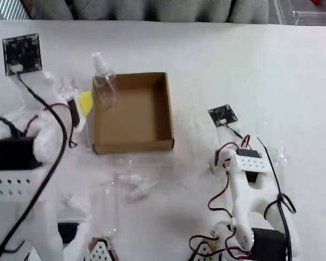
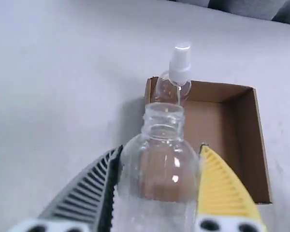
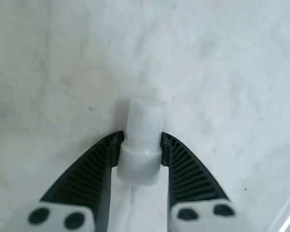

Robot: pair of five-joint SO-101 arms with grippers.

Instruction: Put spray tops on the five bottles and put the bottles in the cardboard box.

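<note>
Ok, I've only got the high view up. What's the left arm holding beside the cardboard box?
Observer: The left gripper is shut on a clear bottle. The bottle's threaded neck is bare, with no spray top on it.
Operator: And the right arm? Its wrist hides the tip from me.
Observer: The right gripper has its fingers closed on a white spray top, with the white table behind it.
</note>
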